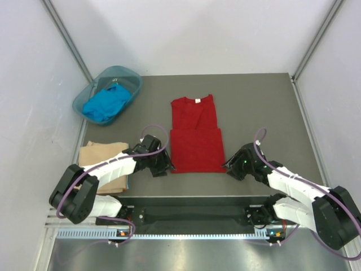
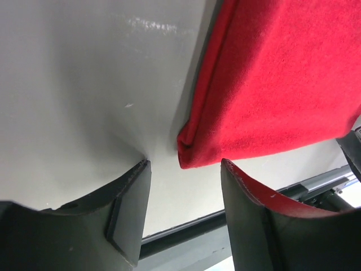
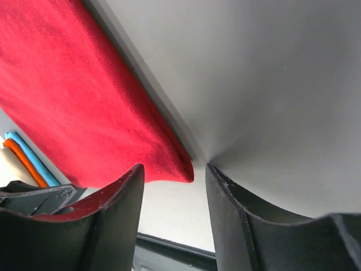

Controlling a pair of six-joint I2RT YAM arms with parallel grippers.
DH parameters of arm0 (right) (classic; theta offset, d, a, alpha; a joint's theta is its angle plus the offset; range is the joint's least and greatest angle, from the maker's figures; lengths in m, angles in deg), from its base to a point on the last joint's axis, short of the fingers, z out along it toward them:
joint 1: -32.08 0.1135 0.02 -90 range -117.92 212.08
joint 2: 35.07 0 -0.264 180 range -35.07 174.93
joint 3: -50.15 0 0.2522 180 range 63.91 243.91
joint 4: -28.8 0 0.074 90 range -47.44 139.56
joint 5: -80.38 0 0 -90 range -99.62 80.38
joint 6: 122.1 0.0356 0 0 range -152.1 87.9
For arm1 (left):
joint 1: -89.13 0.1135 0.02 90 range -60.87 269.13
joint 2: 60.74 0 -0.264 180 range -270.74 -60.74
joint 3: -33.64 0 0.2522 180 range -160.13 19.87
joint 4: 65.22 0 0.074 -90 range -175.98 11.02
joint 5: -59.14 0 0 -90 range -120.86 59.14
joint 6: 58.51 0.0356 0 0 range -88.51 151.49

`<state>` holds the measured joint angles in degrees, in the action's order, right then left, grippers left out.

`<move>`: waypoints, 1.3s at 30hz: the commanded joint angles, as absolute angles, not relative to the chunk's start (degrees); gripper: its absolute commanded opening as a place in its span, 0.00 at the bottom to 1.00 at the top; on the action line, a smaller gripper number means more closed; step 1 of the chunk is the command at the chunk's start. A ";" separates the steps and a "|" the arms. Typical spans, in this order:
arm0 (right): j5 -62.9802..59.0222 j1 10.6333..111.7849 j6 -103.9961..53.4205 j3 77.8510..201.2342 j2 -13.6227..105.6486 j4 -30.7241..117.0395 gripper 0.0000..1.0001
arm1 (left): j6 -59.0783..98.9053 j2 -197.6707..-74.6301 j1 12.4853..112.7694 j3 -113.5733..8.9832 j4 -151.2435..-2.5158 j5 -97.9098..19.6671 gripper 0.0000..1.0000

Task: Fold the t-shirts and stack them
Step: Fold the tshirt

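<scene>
Blue t-shirt (image 1: 105, 104) lies in teal basin (image 1: 135, 83) (left fingers (image 2: 127, 220), right fingers (image 3: 113, 217) both apart).

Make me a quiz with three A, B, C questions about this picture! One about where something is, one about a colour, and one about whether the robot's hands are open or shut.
1. Where is the blue t-shirt?
A) in the teal basin
B) hanging on the wall
C) on a chair

2. What colour is the t-shirt in the middle of the table?
A) green
B) yellow
C) red

3. How are the left hand and right hand?
A) both shut on the basin
B) both open
C) both holding the blue t-shirt

Answers:
1 A: it lies bunched inside the basin at the far left.
2 C: the red t-shirt is spread out mid-table.
3 B: each wrist view shows fingers apart at a near corner of the red t-shirt, not pinching it.
</scene>
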<state>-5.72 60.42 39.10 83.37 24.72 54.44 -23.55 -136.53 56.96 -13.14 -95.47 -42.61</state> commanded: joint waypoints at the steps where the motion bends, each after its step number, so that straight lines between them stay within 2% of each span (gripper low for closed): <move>1: -8.21 61.17 39.44 81.93 26.19 53.56 0.47 | -26.07 -136.42 56.61 -12.03 -92.35 -40.71 0.57; 8: -7.78 61.09 39.88 81.05 27.77 52.15 0.37 | -26.95 -138.26 56.17 -11.94 -90.94 -40.79 0.48; 10: -7.51 61.09 39.71 80.87 27.86 51.79 0.34 | -27.13 -138.88 56.08 -11.94 -90.59 -40.70 0.40; 12: -7.25 61.09 39.71 80.52 27.95 51.18 0.22 | -27.30 -139.32 56.08 -11.94 -90.15 -40.62 0.24; 13: -7.07 61.09 39.36 80.43 28.04 51.00 0.09 | -27.31 -139.49 56.08 -12.20 -90.23 -40.62 0.06; 14: -7.16 61.17 38.83 80.43 27.78 51.17 0.00 | -27.31 -139.67 56.08 -12.73 -91.19 -40.44 0.00; 26: -9.27 61.96 29.60 78.94 17.51 57.68 0.00 | -27.13 -136.33 51.08 -15.72 -102.62 -35.52 0.00; 36: -6.99 63.28 29.85 72.00 4.75 59.00 0.00 | -31.00 -133.70 45.80 -12.12 -100.35 -34.81 0.00; 39: -5.49 64.07 32.66 69.36 2.64 56.72 0.00 | -32.75 -132.12 44.66 -12.91 -100.34 -34.55 0.20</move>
<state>-6.29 62.61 31.18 71.31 4.15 56.34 -30.48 -134.74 45.60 -12.94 -99.71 -35.66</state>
